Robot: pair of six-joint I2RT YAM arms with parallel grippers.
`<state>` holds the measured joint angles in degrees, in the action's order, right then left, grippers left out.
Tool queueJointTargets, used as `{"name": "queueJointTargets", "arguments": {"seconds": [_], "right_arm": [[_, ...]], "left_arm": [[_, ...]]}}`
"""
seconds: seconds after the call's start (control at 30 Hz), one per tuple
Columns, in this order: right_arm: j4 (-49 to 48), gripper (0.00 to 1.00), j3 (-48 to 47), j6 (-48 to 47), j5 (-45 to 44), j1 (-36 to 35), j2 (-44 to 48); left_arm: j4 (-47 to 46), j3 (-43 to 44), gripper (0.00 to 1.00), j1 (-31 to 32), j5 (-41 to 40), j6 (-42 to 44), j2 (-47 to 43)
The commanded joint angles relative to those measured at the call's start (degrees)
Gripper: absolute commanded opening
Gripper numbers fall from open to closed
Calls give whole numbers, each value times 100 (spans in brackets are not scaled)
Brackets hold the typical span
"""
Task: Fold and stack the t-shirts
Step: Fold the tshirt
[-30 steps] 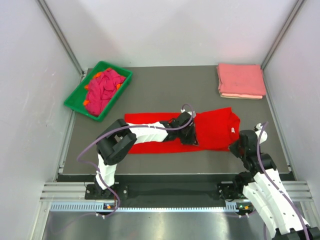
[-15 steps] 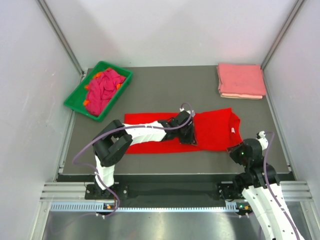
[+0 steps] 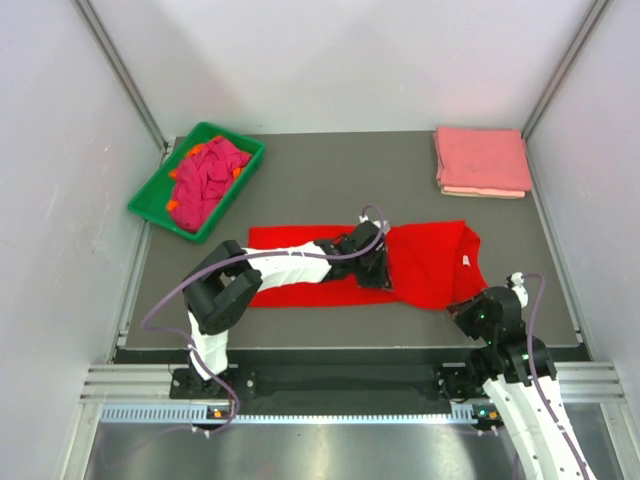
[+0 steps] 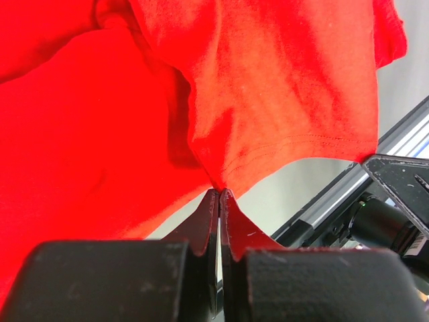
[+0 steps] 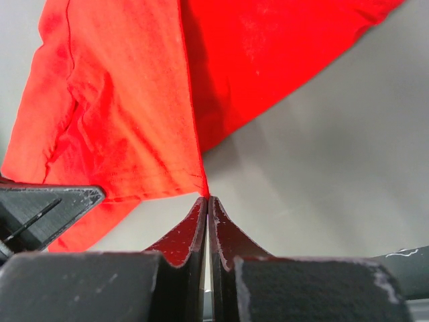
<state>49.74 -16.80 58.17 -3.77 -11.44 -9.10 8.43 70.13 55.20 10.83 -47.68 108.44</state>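
A bright red t-shirt lies spread across the middle of the dark mat, its white neck label at the right end. My left gripper is over the shirt's middle. In the left wrist view it is shut on a pinch of the shirt's hem. My right gripper is at the shirt's near right corner. In the right wrist view it is shut on that corner of the red cloth and holds it just above the mat.
A stack of folded salmon pink shirts lies at the back right corner. A green tray at the back left holds crumpled magenta and orange shirts. The mat's near edge and a metal rail run just to the near side of my grippers.
My right arm has drawn back toward the near edge, pulling the shirt's near right corner with it. The left gripper has barely moved.
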Motion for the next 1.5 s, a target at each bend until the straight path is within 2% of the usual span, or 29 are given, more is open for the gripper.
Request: {"name": "queueJointTargets", "arguments": {"seconds": [0.0, 0.53, 0.8, 1.17, 1.47], "right_arm": [[80, 0, 10, -25, 157, 46, 75], [-86, 0, -87, -254, 140, 54, -619], [-140, 0, -456, -561, -519, 46, -821], [-192, 0, -157, -420, -194, 46, -645], [-570, 0, -157, -613, -317, 37, -1260]], "left_arm": [[45, -96, 0, 8, -46, 136, -350], [256, -148, 0, -9, -72, 224, -333], [458, -17, 0, -44, 59, 242, -8], [686, 62, 0, -44, -151, 347, 45], [766, 194, 0, -44, 147, 365, 238]]}}
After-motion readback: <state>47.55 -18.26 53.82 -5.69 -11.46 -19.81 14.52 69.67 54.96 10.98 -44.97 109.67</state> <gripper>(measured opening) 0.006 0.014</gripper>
